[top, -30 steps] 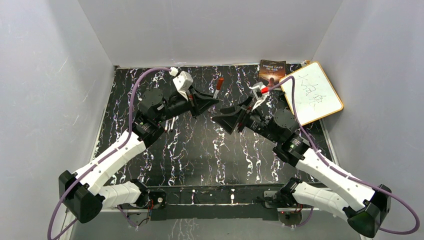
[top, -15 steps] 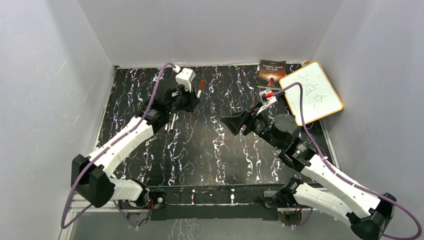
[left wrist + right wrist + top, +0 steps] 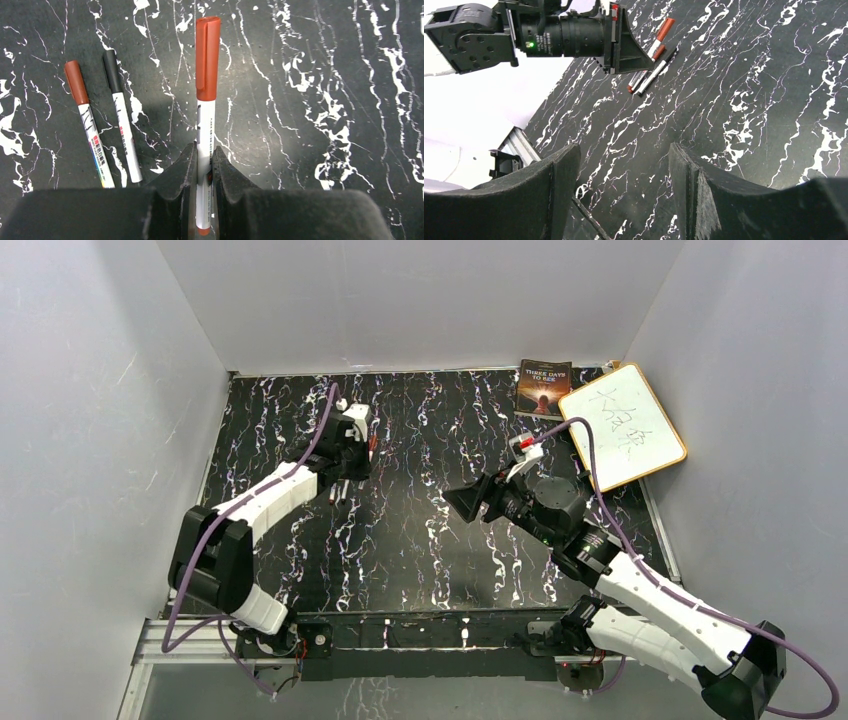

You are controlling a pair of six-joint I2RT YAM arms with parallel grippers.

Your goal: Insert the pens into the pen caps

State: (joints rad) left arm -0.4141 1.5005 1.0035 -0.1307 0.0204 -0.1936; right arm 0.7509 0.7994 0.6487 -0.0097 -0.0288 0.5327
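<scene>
Left wrist view, pen clamped in left claw, red cap protruding

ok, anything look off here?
Nothing spilled or broken. All pens are capped: the red-capped pen and black-capped pen lie side by side on the table, the held pen is clamped in the left gripper; the right gripper is open, empty. The whiteboard sits askew across the table's right edge.
</scene>
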